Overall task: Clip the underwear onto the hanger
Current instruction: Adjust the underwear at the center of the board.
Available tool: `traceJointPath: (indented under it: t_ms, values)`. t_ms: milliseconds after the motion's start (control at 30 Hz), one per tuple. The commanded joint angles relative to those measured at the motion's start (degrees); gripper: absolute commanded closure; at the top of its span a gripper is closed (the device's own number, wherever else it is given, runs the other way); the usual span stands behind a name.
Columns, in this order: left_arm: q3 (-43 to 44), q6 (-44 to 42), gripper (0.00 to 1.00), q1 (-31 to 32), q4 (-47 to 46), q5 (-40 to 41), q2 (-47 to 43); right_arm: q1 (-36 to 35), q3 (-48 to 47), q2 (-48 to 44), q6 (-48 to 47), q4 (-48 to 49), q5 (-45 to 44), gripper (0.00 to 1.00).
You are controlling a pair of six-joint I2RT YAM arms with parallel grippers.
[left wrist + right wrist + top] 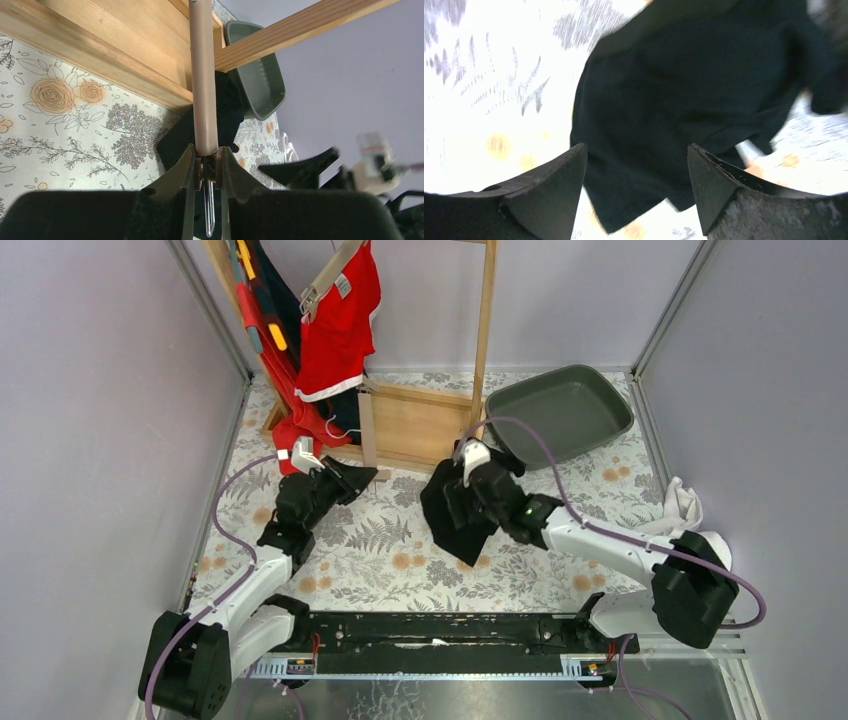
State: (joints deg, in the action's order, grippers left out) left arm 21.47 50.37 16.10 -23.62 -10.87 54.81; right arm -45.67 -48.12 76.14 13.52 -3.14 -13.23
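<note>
Steadying the hanger with my left claw, clenched on its bar to fix it for loading; my right claw, spread wide and empty, hovers over the black underwear on the table, positioned to grasp.

No lettering, brand name, number or sign can be read in any of the three views. The tabletop bears only a printed pattern of leaves and flowers, with no words on it.
</note>
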Motion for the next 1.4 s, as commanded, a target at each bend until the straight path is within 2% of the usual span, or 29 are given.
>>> traceJointPath:
  t_ms: [0, 400, 467, 600, 667, 700, 833, 967, 1133, 1167, 1267, 1300, 1367]
  values:
    - [0.52, -1.09, 1.00, 0.00, -5.90, 0.44, 0.49, -3.96, 5.60, 1.09, 2.89, 3.74, 3.46, 0.21]
    - [-0.12, -1.15, 1.00, -0.01, -6.18, 0.74, 1.00, -4.03, 6.47, 10.53, 1.16, 6.58, 1.37, 0.22]
    - [-0.22, -1.24, 1.00, 0.03, -6.27, 0.94, 1.08, -4.06, 5.84, 11.83, 1.60, 5.81, 1.41, 0.34]
    - [-0.31, -1.41, 1.00, -0.01, -6.22, 0.96, 1.14, -4.07, 6.34, 10.28, 2.78, 4.97, -1.20, 0.85]
    - [-0.30, -1.41, 1.00, -0.04, -6.31, 0.91, 1.26, -4.01, 6.87, 7.27, 3.06, 4.04, -3.06, 0.99]
    - [-0.34, -1.41, 1.00, -0.02, -6.34, 0.88, 1.27, -4.02, 7.16, 5.31, 3.09, 3.35, -3.97, 1.00]
    - [-0.38, -1.26, 1.00, 0.01, -6.65, 0.69, 1.43, -4.08, 6.58, -2.86, 2.71, -1.80, -10.95, 1.00]
    - [-0.36, -1.09, 1.00, -0.01, -6.78, 0.44, 1.21, -2.79, 2.44, -8.50, 3.43, -12.69, -20.26, 1.00]
    - [-0.34, -0.98, 1.00, -0.06, -6.23, 0.52, 0.44, 6.69, -1.23, -11.42, 7.47, -25.00, -22.21, 0.98]
    - [-0.38, -0.98, 1.00, -0.02, -6.18, 0.48, 0.35, 9.12, -1.39, -11.20, 8.31, -26.45, -21.50, 0.93]
    - [-0.45, -1.00, 1.00, -0.01, -6.38, 0.41, 0.41, 14.44, -4.09, -7.22, 13.03, -32.61, -19.64, 0.46]
    - [-0.65, -0.93, 1.00, -0.08, -6.63, 0.35, 0.49, 14.62, -6.00, -5.58, 14.76, -35.10, -21.16, 0.38]
    - [-0.64, -0.76, 1.00, -0.02, -7.04, 0.05, 1.03, 14.64, -6.67, -4.27, 14.76, -34.26, -21.42, 0.33]
